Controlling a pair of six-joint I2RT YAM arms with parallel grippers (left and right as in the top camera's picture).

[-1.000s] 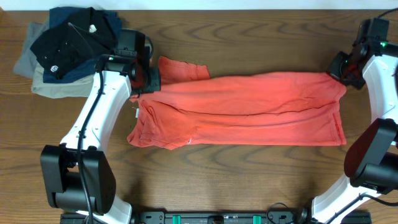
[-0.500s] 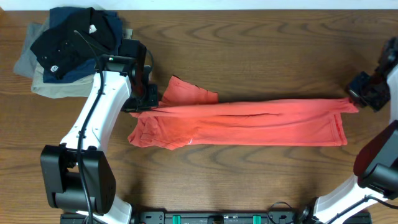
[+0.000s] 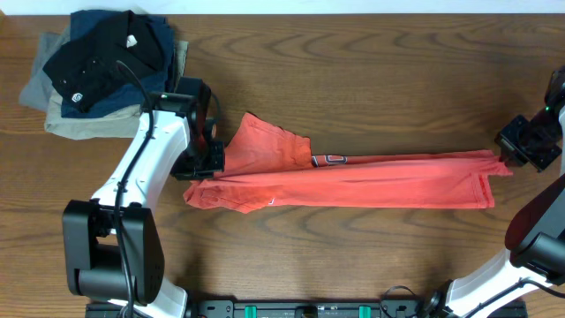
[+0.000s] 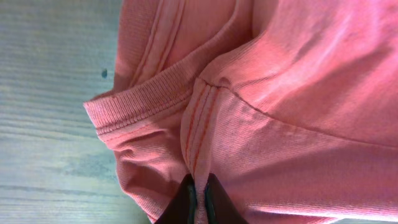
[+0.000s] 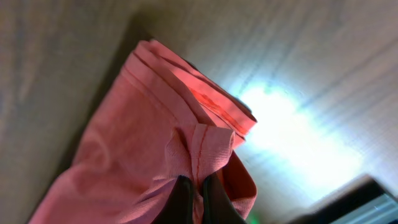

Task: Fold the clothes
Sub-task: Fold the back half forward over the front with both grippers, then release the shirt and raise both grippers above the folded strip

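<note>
The coral-red T-shirt (image 3: 353, 181) lies stretched in a long narrow band across the table, with a strip of its dark lettering (image 3: 331, 160) showing on the top edge. My left gripper (image 3: 212, 161) is shut on the shirt's left end, at a seam by a sleeve (image 4: 199, 124). My right gripper (image 3: 510, 152) is shut on the shirt's right end, pinching the hem fabric (image 5: 205, 149). One sleeve (image 3: 265, 141) sticks up behind the left gripper.
A pile of folded garments, black and navy (image 3: 106, 49) over khaki and grey (image 3: 53, 110), sits at the table's back left corner. The wooden table (image 3: 353, 79) extends behind and in front of the shirt.
Both grippers have carried the shirt's far edge toward the front, folding it over itself. The shirt went from a wide spread to a narrow band, and the lettering strip came into view.
</note>
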